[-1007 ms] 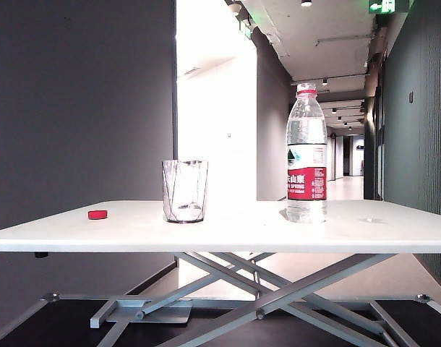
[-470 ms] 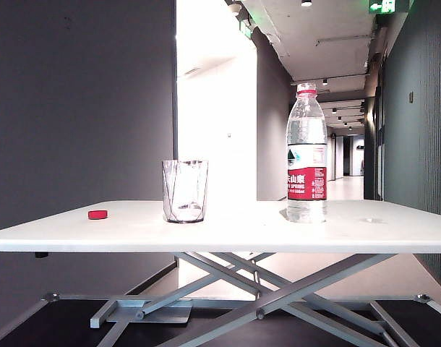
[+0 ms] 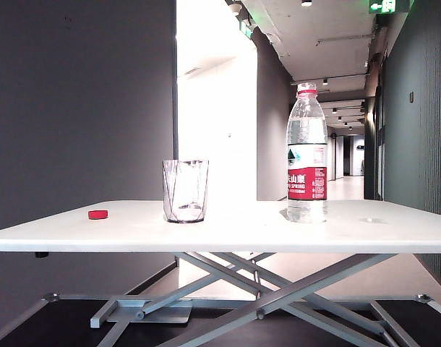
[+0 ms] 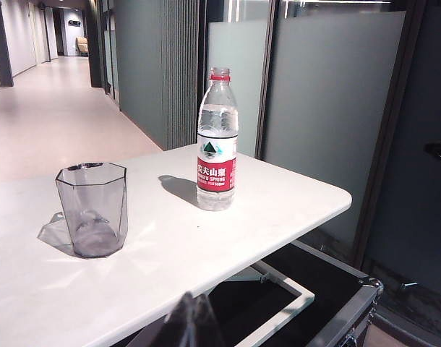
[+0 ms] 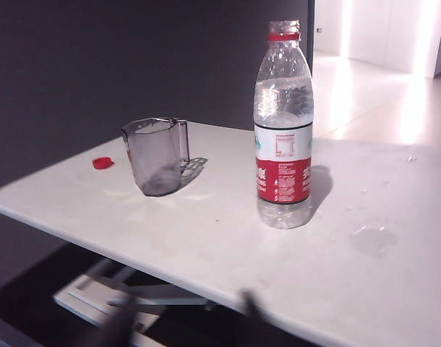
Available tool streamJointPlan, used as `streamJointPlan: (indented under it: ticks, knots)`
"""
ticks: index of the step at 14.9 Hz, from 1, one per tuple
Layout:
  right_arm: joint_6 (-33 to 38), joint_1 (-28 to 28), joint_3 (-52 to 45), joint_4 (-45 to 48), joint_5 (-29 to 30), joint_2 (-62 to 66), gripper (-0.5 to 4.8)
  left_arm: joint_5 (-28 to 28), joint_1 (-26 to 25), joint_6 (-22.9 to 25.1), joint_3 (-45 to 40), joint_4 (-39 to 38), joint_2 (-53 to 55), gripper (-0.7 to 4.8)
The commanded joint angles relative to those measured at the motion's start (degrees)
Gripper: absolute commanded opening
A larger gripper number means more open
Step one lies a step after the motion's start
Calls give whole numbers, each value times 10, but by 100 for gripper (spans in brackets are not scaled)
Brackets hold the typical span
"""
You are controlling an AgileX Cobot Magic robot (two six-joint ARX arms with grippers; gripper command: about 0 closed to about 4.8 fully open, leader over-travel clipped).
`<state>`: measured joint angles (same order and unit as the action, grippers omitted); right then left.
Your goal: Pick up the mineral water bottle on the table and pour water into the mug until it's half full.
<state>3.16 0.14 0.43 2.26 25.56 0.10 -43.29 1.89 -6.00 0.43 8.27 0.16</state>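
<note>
Across the white table [image 3: 228,231] everything's sitting untouched so far. Biggest thing on it is the water bottle [image 3: 306,155], standing upright toward the right side in the exterior view, cap already off, and my guess is the small red disc [image 3: 97,214] way over on the left is that cap. Looks mostly full, so I'd expect it to be fairly heavy for thin ribbed plastic, and squishy: squeeze too hard with no cap on and water probably comes up out of the neck. I'd grab it around the labelled middle, where it's widest and stiffest, not up by the red neck ring.

The mug [image 3: 184,190] is really a clear faceted glass with a handle, well apart from the bottle, empty as far as I can tell. It's light and could slide or tip if bumped.

Now the grippers. The left gripper [image 4: 194,322] is just a dark blurry shape at the edge of its wrist view, short of the table, with bottle and mug both well out ahead. Same deal with the right gripper [image 5: 184,318]: two dim finger blurs near the table edge, bottle well ahead. The left set of jaws is shut, the right one is open, though I can't tell whether it's moving. Neither grips anything.
</note>
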Motion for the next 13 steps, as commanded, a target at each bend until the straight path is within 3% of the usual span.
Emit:
streamJointPlan:
  ticks: [1,2,3,6,10,13]
  knots:
    - [-32,0,-1,38,-9,-1,348,39,0,7,2,-19,0,-5]
    - [-32,0,0,49,-15,0,350,47,0,15,2,-33,0,-5]
    - [-32,0,1,60,-15,1,394,49,0,15,2,-46,0,-5]
    - [-32,0,1,87,-16,2,421,50,0,34,2,-59,0,-5]
    - [-32,0,29,87,-17,41,433,49,0,42,2,-64,0,-5]
    - [-79,0,83,99,-16,172,433,49,0,42,2,-65,0,-5]
